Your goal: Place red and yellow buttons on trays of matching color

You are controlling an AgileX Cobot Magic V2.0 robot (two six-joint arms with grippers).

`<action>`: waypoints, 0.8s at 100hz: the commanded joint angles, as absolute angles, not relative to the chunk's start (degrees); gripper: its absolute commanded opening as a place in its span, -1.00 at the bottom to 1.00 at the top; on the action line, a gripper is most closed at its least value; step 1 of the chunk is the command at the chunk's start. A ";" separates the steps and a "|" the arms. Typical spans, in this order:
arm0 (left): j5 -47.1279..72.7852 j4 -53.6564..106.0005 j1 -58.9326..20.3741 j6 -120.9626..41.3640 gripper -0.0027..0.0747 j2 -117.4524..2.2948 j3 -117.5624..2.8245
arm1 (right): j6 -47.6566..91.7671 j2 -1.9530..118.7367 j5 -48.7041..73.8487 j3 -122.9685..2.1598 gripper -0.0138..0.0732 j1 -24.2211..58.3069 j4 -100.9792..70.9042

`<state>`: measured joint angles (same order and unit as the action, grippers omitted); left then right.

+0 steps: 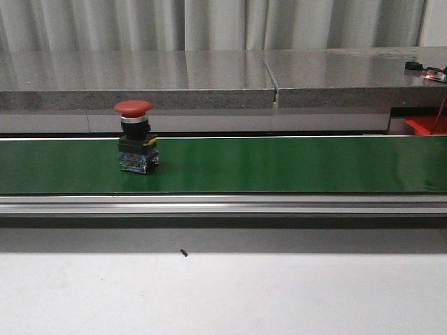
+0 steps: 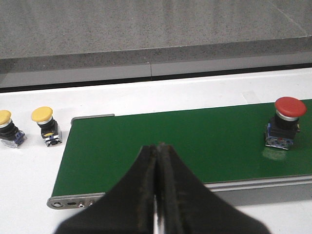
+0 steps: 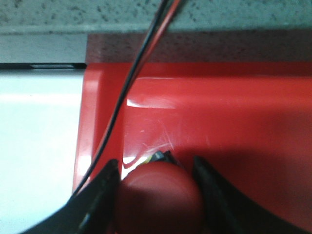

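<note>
R gripper [image 3: 155, 195] clamped on red button [image 3: 158, 197], over red tray [image 3: 234, 122]

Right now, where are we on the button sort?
Looks done: two yellow buttons sit past the belt's end; any tray under them can't be seen. In hand: right gripper brackets a red button over the red tray. Left: another red button on the green conveyor belt; left gripper is shut, empty.

You've got one red button [image 1: 134, 145] upright on the green belt, left of centre in the front view: red mushroom cap, black collar, bluish base. Two yellow buttons [image 2: 46, 126] [image 2: 9, 128] stand upright at the left wrist view's left edge. Another red button [image 3: 158, 200] sits low-centre over the red tray [image 3: 234, 122].
</note>
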<state>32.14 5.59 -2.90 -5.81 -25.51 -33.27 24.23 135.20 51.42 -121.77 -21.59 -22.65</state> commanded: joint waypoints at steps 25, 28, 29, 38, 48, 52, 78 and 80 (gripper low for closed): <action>27.75 6.28 -3.33 -5.40 -0.98 -25.86 -34.78 | 24.39 132.24 50.69 -123.82 -0.27 -22.07 -24.25; 27.75 6.28 -3.33 -5.40 -0.98 -25.86 -34.78 | 24.39 132.24 50.75 -123.82 -0.14 -22.07 -24.25; 27.75 6.28 -3.33 -5.40 -0.98 -25.86 -34.78 | 24.39 132.24 50.80 -123.82 -0.10 -22.07 -24.25; 27.75 6.28 -3.33 -5.40 -0.98 -25.86 -34.78 | 24.39 132.06 50.80 -123.82 0.36 -22.07 -24.25; 27.75 6.28 -3.33 -5.40 -0.98 -25.86 -34.78 | 24.44 131.50 50.80 -123.84 0.75 -22.07 -24.25; 27.75 6.28 -3.33 -5.40 -0.98 -25.86 -34.78 | 24.73 131.10 50.80 -123.84 0.83 -22.07 -24.18; 27.75 6.28 -3.33 -5.40 -0.98 -25.86 -34.78 | 25.51 124.98 52.74 -123.88 0.80 -22.07 -23.79; 27.75 6.28 -3.33 -5.40 -0.98 -25.86 -34.78 | 25.51 124.27 53.54 -123.88 0.80 -22.07 -23.79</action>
